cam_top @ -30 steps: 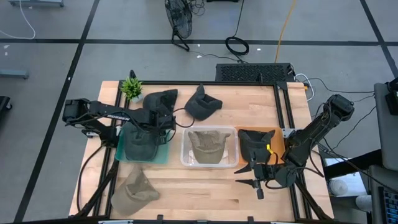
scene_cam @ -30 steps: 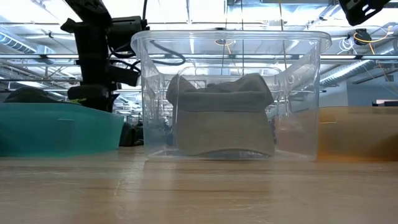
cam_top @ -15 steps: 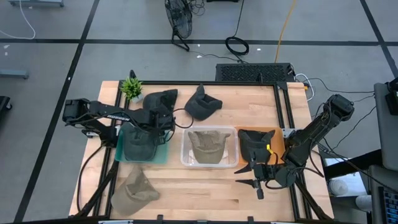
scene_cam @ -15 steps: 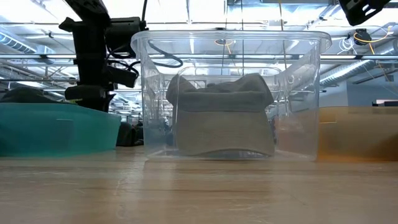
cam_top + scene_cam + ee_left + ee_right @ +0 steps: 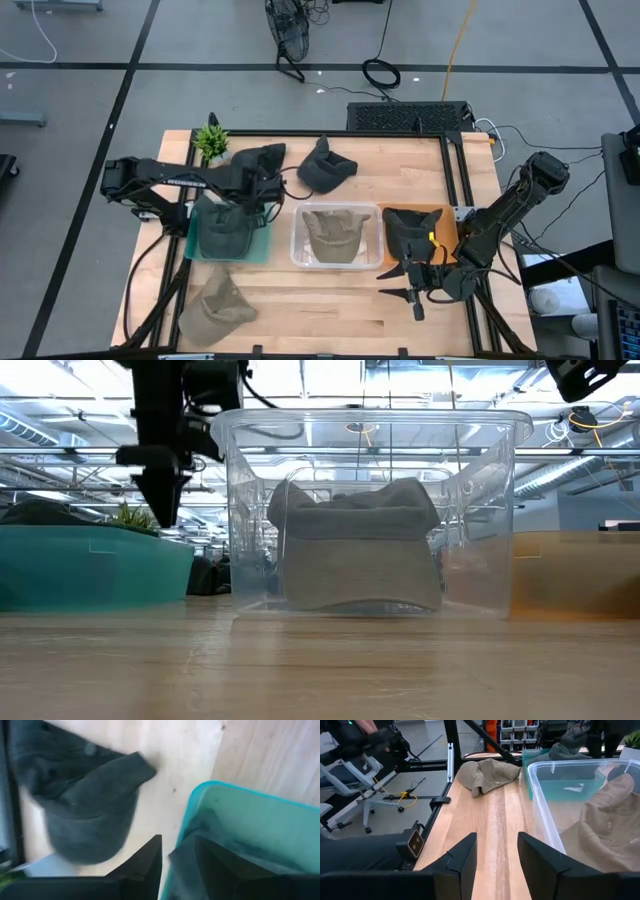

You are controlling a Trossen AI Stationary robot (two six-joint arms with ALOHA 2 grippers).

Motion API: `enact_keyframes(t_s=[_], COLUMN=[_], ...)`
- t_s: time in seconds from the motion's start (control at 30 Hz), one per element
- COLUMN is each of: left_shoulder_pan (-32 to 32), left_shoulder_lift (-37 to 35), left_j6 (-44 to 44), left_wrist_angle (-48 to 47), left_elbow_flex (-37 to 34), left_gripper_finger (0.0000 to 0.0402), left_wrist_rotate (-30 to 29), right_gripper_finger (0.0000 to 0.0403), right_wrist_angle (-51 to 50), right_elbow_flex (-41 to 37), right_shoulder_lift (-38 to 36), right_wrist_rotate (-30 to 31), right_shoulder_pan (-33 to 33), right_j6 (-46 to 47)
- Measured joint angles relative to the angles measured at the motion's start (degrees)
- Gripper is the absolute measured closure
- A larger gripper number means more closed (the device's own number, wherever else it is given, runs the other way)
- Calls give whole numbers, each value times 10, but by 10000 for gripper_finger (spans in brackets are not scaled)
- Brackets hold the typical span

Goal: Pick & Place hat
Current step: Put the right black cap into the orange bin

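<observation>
A dark green hat [image 5: 225,232] lies in the teal bin [image 5: 262,250] at the table's left. My left gripper [image 5: 256,192] hangs above the bin's far right corner, pointing down, slightly open and empty; in its wrist view [image 5: 165,862] the bin's rim [image 5: 187,827] passes under the fingers. Two dark hats [image 5: 258,158] [image 5: 325,168] lie on the far part of the table, a khaki hat [image 5: 215,305] at the near left. My right gripper [image 5: 410,285] waits open near the front right edge [image 5: 495,865].
A clear bin [image 5: 300,262] holds a khaki hat [image 5: 333,230]; an orange bin [image 5: 445,240] to its right holds a dark hat [image 5: 405,232]. A small green plant [image 5: 211,140] stands at the far left corner. Bare wood lies along the near edge.
My left gripper has risen straight up out of the teal bin, mostly in the last half second, and now hangs clear above its rim. The dark green hat stays lying in the bin.
</observation>
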Motion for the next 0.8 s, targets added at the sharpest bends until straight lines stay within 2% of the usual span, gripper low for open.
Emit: enact_keyframes(t_s=[0.17, 0.27, 0.47, 0.7, 0.8], left_shoulder_pan=[5, 22, 81, 135, 154], left_shoulder_lift=[0, 0, 0, 0, 0], left_j6=[33, 83, 203, 451, 474], left_wrist_angle=[-34, -23, -21, 44, 88], left_elbow_flex=[60, 77, 55, 23, 22], left_gripper_finger=[275, 275, 275, 275, 275], left_wrist_rotate=[-63, -73, -51, -60, -66], right_gripper_finger=[273, 273, 273, 273, 273], right_wrist_angle=[0, 0, -2, -14, -19], right_elbow_flex=[0, 0, 0, 0, 0], right_shoulder_lift=[0, 0, 0, 0, 0], right_wrist_rotate=[-1, 0, 0, 33, 34], right_shoulder_pan=[0, 0, 0, -9, -16], right_j6=[0, -2, -10, -37, -53])
